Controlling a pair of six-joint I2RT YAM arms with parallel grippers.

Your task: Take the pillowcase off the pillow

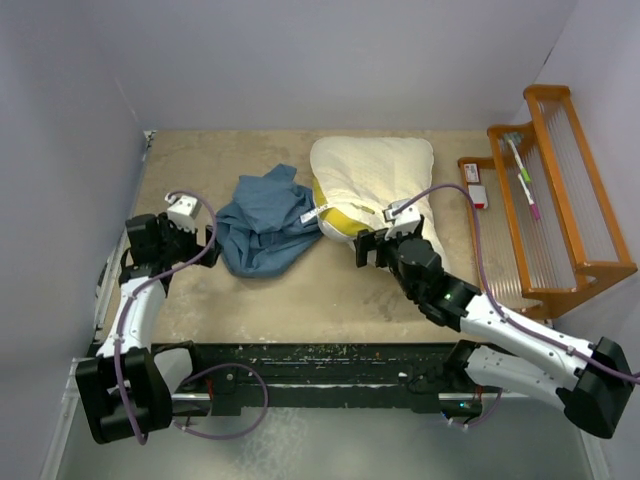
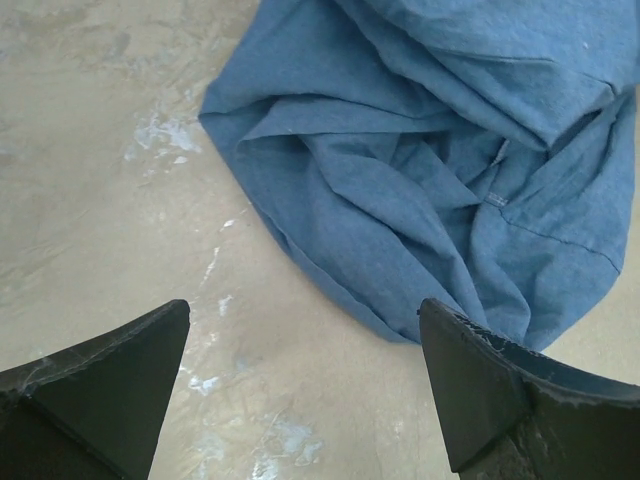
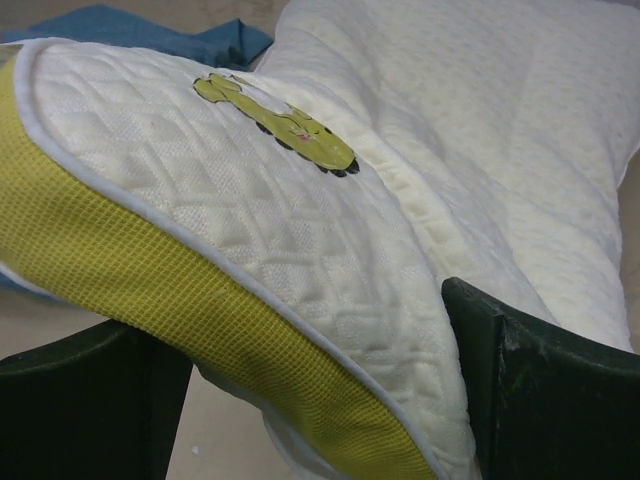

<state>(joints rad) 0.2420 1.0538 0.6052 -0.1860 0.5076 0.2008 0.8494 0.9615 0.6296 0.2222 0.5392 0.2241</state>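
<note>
A tan table [image 1: 330, 295] with pale scuff marks is closed in by plain grey walls [image 1: 330, 60] at the back and both sides. On its right side stands an orange wooden rack [image 1: 575, 270] with slatted shelves. Two thin pens [image 1: 525, 180], one green and one pink, lie on the middle shelf. A small white-and-red card [image 1: 476, 186] lies flat on the lowest shelf of the rack.
</note>
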